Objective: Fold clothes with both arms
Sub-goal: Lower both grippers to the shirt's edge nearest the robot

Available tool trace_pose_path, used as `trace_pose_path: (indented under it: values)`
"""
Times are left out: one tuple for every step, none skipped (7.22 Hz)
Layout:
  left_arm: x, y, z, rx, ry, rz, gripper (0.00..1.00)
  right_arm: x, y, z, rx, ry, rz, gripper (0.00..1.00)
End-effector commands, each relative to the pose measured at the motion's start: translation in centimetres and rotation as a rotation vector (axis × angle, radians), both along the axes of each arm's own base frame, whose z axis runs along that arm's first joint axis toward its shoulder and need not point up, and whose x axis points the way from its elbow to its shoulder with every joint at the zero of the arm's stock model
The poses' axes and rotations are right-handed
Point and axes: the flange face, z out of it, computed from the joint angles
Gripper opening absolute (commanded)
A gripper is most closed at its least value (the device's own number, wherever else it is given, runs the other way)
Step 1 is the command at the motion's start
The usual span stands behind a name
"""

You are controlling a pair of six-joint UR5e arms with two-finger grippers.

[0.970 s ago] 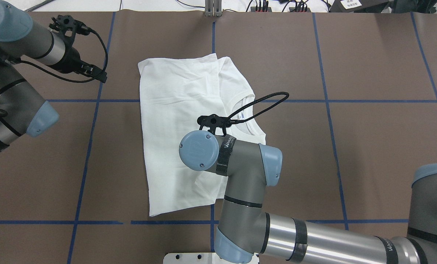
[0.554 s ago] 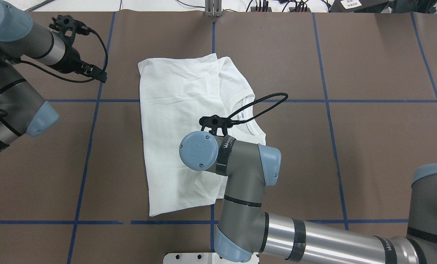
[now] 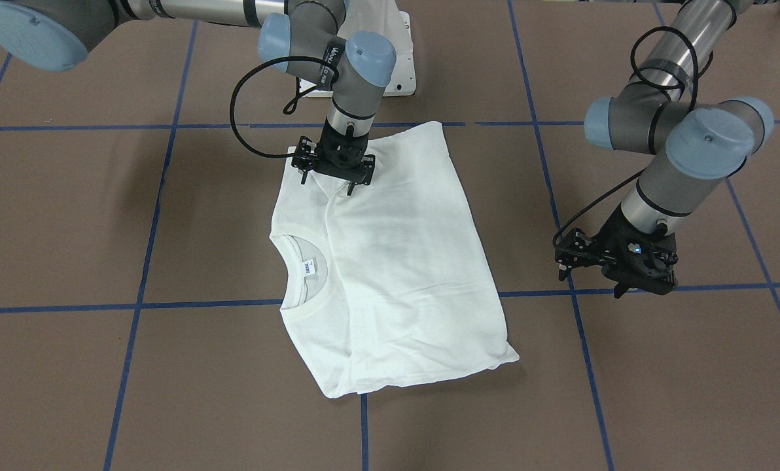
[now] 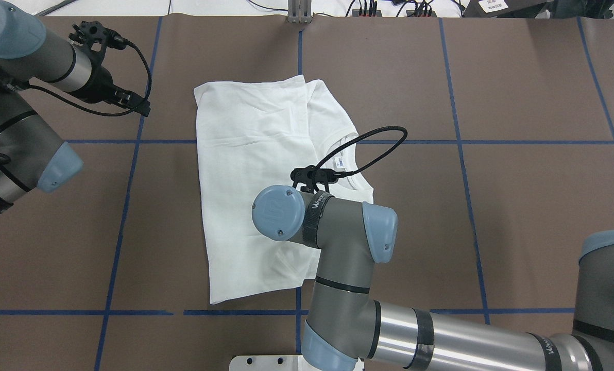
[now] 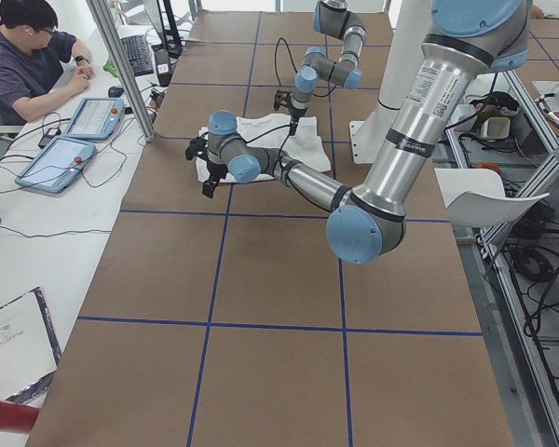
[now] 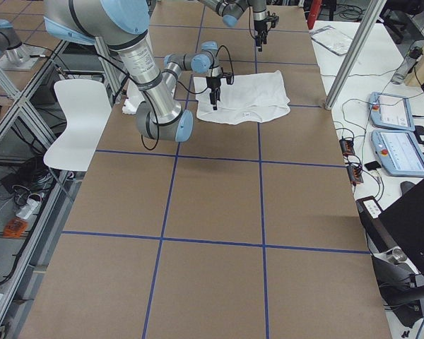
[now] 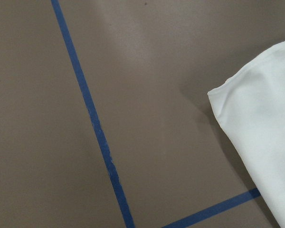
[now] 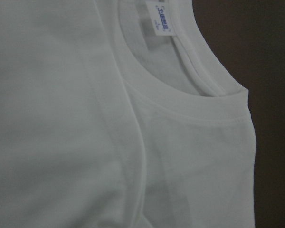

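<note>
The white T-shirt [image 3: 396, 261] lay flat in the middle of the brown desk [image 3: 102, 229], and the fold looked partly done. One side had been laid over the middle, making a long, slightly skewed rectangle. The ribbed collar [image 8: 180, 102] was half covered and no sleeve hung loose. Judging by that shape, a crosswise fold or two remained, plus some squaring of the edges. The right hand [image 3: 336, 171] sat low over the shirt's end nearest the robot's base, beside the long fold line and at or just above the cloth. Its fingers were spread wide, and they had not pinched any fabric. The left hand [image 3: 616, 268] hung over bare desk well clear of the shirt's edge and held nothing; it was wide open too. The small neck label [image 8: 162, 21] inside the collar carried blue print too small and soft to read. No printed text showed on the upturned cloth. A black band [image 4: 314, 216] on the right arm bore white letters beginning "WAN", the rest unreadable.
</note>
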Motion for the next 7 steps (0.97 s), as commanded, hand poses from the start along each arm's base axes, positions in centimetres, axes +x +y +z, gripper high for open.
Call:
trace_pose_path:
  values:
    - [0.0,0.0,0.1,-0.002,-0.001,0.000,1.00,4.2,1.5,1.7,0.007,0.126,-0.114,1.00]
    - [0.0,0.0,0.1,-0.002,-0.001,0.000,1.00,6.1,3.4,4.5,0.007,0.158,-0.160,1.00]
    - [0.0,0.0,0.1,-0.002,-0.001,0.000,1.00,7.5,4.3,5.7,0.008,0.162,-0.173,1.00]
    - [0.0,0.0,-0.2,0.001,0.003,-0.002,1.00,8.5,4.5,3.5,0.037,0.110,-0.193,1.00]
    - [-0.2,0.3,-1.3,-0.025,0.030,-0.034,1.00,10.2,4.4,1.6,0.061,0.046,-0.175,1.00]
    - [0.6,1.6,-3.2,-0.051,0.069,-0.056,1.00,12.3,4.9,0.8,0.088,-0.038,-0.160,1.00]
    - [2.7,5.5,-4.3,-0.088,0.106,-0.035,1.00,14.3,5.6,3.1,0.121,-0.176,-0.131,1.00]
